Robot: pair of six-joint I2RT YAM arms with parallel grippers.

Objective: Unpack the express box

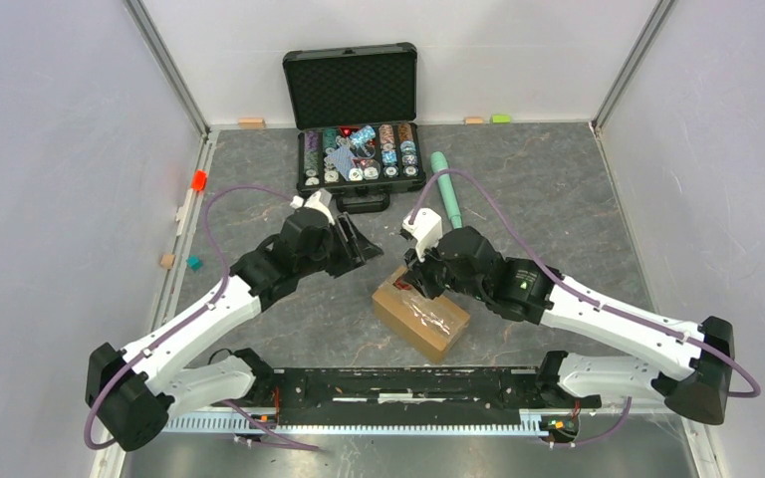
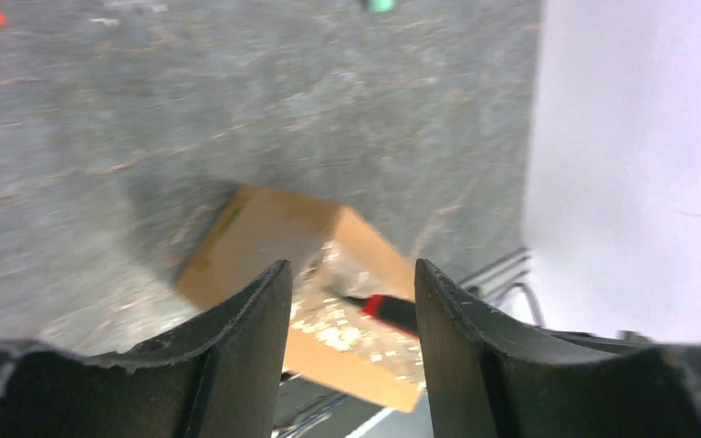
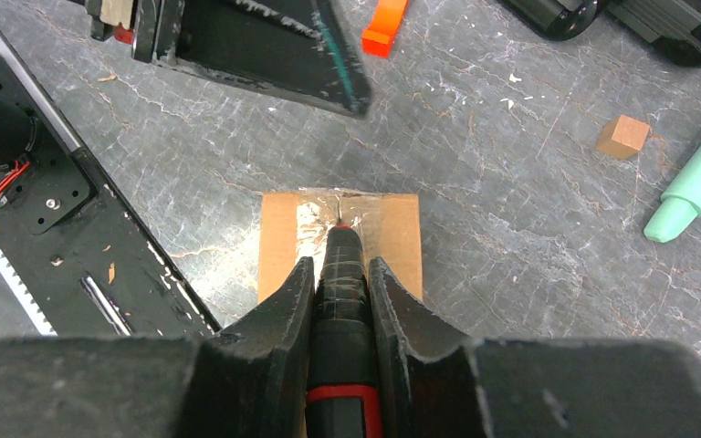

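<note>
The express box (image 1: 421,317), a small brown carton with glossy tape on top, lies on the table in front of the arm bases. My right gripper (image 1: 420,282) hangs over its far end, shut on a black and red cutter (image 3: 342,274). The cutter's tip rests on the taped seam at the box's (image 3: 392,228) far edge. My left gripper (image 1: 359,244) hovers to the box's upper left, apart from it, open with nothing between its fingers (image 2: 256,319). In the left wrist view the box (image 2: 274,237) and the cutter (image 2: 388,310) show below the open gap.
An open black case of poker chips (image 1: 359,119) stands at the back. A mint green cylinder (image 1: 446,189) lies to its right. An orange block (image 1: 199,180), a wooden block (image 1: 166,261) and a teal block (image 1: 193,263) sit by the left wall. The black base rail (image 1: 398,383) runs along the near edge.
</note>
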